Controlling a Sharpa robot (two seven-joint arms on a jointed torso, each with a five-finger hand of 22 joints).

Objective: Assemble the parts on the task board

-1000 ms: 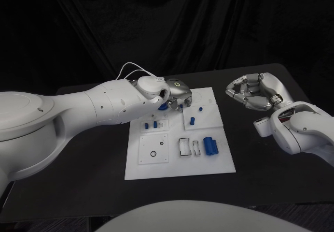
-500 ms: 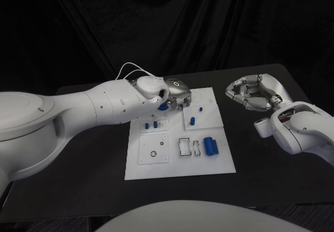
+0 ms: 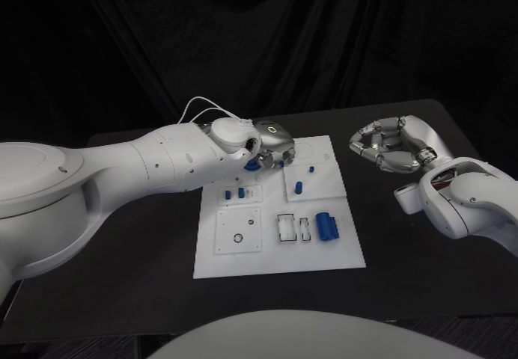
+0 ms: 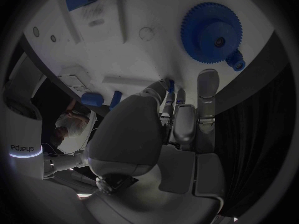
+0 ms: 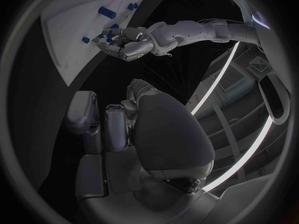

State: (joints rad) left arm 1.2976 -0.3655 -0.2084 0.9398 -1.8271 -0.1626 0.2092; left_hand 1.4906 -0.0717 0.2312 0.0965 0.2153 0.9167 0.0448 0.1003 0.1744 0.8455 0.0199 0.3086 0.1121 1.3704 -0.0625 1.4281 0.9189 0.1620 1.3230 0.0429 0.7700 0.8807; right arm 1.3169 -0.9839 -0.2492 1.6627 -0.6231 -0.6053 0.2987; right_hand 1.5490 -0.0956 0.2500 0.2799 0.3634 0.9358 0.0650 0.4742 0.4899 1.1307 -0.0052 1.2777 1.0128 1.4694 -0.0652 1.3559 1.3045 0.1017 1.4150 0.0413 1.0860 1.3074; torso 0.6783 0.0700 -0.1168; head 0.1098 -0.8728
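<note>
Task board: the white task board (image 3: 278, 250) is lying in the middle of the black desk (image 3: 141, 284), its long sides running from the near edge toward the far edge.
Gear: a blue toothed gear (image 4: 211, 32) is lying flat at the board's far left corner, with a small blue knob just beside it.
Other parts: two short blue pegs (image 3: 233, 194) are standing in a small plate left of the board's middle; two more (image 3: 305, 178) are standing in the plate nearer the right edge; a longer blue cylinder (image 3: 326, 226) is lying near the right edge, beside open slots.
Left hand: the left hand (image 3: 274, 152) is being held over the far left corner, fingers curled down by the gear; whether anything is being pinched cannot be told.
Right hand: the right hand (image 3: 392, 144) is being held above the desk off the board's far right corner, fingers curled in, nothing held.
Progress: judged as partly done; the long cylinder and the empty slots are judged as still waiting.
</note>
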